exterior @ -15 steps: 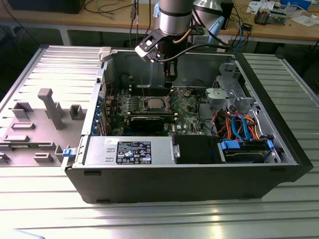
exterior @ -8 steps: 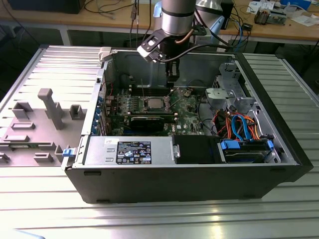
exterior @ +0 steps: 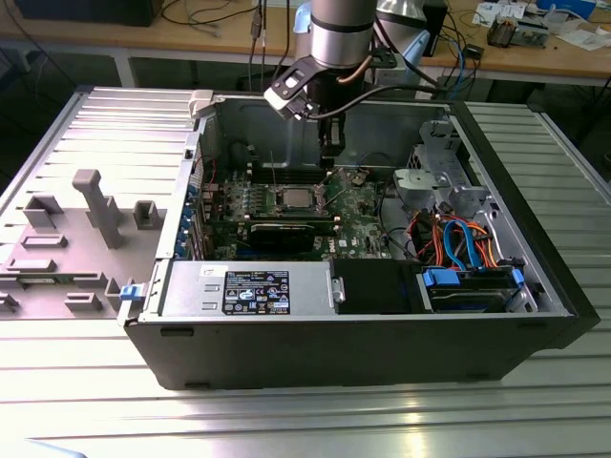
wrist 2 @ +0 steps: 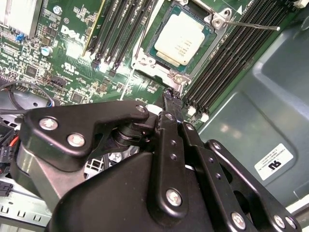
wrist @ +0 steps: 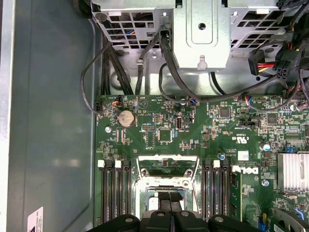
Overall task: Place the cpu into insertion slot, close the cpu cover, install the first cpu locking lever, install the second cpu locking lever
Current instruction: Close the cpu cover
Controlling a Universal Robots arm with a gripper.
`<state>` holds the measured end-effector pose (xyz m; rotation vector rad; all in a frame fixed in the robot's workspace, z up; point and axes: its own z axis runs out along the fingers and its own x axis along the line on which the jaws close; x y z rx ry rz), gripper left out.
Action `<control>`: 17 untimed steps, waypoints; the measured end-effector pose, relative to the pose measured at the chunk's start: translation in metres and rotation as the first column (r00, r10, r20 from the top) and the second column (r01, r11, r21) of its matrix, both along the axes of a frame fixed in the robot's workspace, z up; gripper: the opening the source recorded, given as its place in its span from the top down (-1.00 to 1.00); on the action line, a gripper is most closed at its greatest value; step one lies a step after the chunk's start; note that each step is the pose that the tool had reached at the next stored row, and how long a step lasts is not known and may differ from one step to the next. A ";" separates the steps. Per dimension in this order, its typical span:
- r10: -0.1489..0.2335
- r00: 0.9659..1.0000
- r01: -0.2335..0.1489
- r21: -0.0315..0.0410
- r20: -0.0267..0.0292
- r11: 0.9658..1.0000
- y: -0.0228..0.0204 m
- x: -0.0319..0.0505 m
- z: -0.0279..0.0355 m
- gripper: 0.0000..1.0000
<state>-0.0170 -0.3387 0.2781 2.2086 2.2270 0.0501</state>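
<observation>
Looking at the exterior view: gripper (exterior: 329, 162) hangs inside the open computer case (exterior: 334, 353), tips just to the exterior view's right of the cpu (exterior: 292, 198), which sits in the insertion slot (exterior: 311, 198). Power supply label (exterior: 256, 291) too small to read. Second wrist view: fingers (wrist 2: 169, 125) together, gripping nothing, tips just beside the cpu cover (wrist 2: 146, 61) framing the cpu; white sticker (wrist 2: 274, 162) on case wall. First wrist view: white print dots the green board (wrist: 159, 121).

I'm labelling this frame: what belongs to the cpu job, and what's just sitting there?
Job: cpu, cpu cover, locking lever, gripper.
Just there: memory slots, coin battery, drive cage, power supply, grey fixture blocks.
</observation>
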 end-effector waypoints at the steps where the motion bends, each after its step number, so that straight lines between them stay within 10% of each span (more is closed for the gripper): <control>1: 0.000 1.000 0.000 0.000 0.000 1.000 0.0000 0.0007 0.0000 0.79; 17: 0.014 1.000 -0.014 0.000 -0.002 1.000 0.0001 0.0280 -0.0064 0.79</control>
